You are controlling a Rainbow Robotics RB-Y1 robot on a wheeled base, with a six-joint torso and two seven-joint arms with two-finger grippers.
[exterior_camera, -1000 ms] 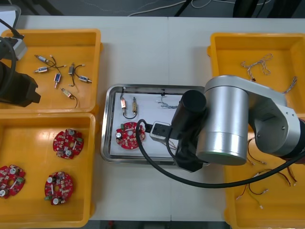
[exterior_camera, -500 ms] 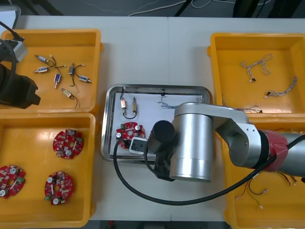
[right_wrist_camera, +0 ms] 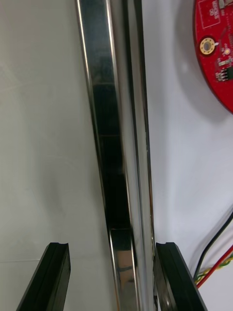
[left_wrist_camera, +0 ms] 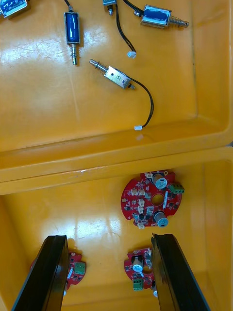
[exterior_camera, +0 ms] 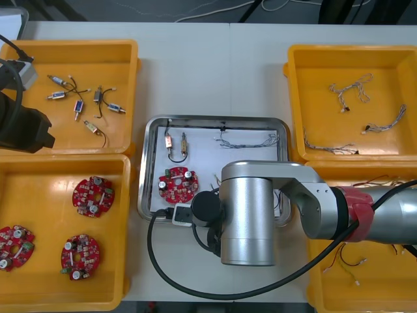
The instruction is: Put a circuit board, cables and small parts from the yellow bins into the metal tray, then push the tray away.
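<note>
The metal tray [exterior_camera: 215, 120] lies mid-table and is white inside. It holds a round red circuit board [exterior_camera: 177, 184], small metal parts [exterior_camera: 176, 145] and a twisted blue and white cable [exterior_camera: 247, 140]. My right arm [exterior_camera: 247, 215] lies over the tray's near edge. In the right wrist view my right gripper [right_wrist_camera: 111, 272] is open and straddles the tray's shiny rim [right_wrist_camera: 121, 121]. One finger [right_wrist_camera: 48, 277] is outside over the table, and the other stands inside near the red board [right_wrist_camera: 216, 43] and red, yellow and black cables [right_wrist_camera: 213, 262]. My left gripper [left_wrist_camera: 109, 272] hangs open above the left bins.
The far left yellow bin [exterior_camera: 124, 49] holds small metal parts, the near left bin [exterior_camera: 124, 163] several red boards. On the right, the far bin [exterior_camera: 300, 55] holds twisted cables and the near bin [exterior_camera: 319, 274] red and yellow cables. The left arm [exterior_camera: 19, 124] is parked at the far left.
My right arm has swung left and toward the tray's near edge, uncovering the tray's far right part. The left arm has not moved.
</note>
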